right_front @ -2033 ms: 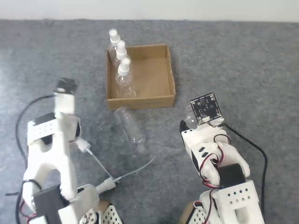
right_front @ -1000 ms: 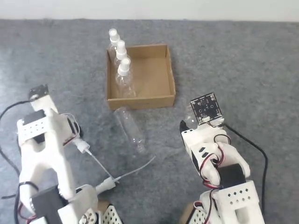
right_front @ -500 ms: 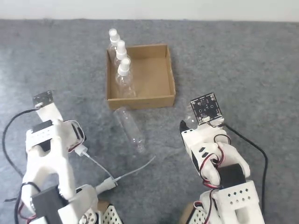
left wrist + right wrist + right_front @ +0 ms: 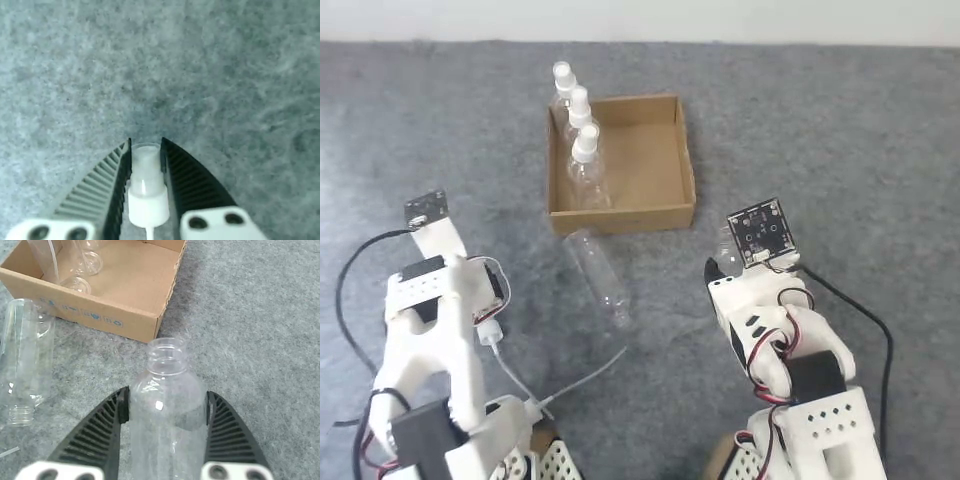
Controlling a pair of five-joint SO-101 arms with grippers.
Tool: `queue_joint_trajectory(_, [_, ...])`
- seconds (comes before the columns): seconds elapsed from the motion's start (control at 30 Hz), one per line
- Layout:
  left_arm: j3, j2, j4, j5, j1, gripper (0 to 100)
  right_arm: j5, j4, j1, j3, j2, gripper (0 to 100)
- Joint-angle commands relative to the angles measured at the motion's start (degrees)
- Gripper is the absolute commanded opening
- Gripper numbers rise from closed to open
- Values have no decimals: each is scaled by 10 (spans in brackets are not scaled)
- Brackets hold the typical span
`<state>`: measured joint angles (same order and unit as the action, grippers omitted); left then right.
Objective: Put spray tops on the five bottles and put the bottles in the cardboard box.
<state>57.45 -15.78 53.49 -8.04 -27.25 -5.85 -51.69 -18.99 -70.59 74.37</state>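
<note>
The left arm has swung back toward the centre; the left hand [image 4: 146,143] is closed on a spray top [image 4: 146,192]. The right hand [image 4: 166,394] is clamped around an uncapped bottle [image 4: 167,360], which is held tilted above the table with its neck just past the fingertips and the cardboard box [image 4: 107,319] beyond. The step in hand is capping: the next move probably calls for aligning the spray top over the open neck before seating it.
</note>
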Motion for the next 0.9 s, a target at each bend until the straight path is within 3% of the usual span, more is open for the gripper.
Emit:
queue_joint_trajectory(0.0, [-1, -4, -2, -3, 4, 31, -12, 12, 1, 5, 9, 101])
queue_joint_trajectory(0.17, [1, -4, 11, -3, 4, 42, -12, 12, 1, 5, 9, 101])
queue_joint_trajectory(0.37, [18, -4, 39, -4, 4, 179, -12, 12, 1, 5, 9, 101])
queue_joint_trajectory(0.63, [21, -4, 40, -4, 6, 179, -12, 11, 1, 5, 9, 101])
queue_joint_trajectory(0.87, [16, -6, 40, -2, 6, 4, -12, 11, 1, 5, 9, 101])
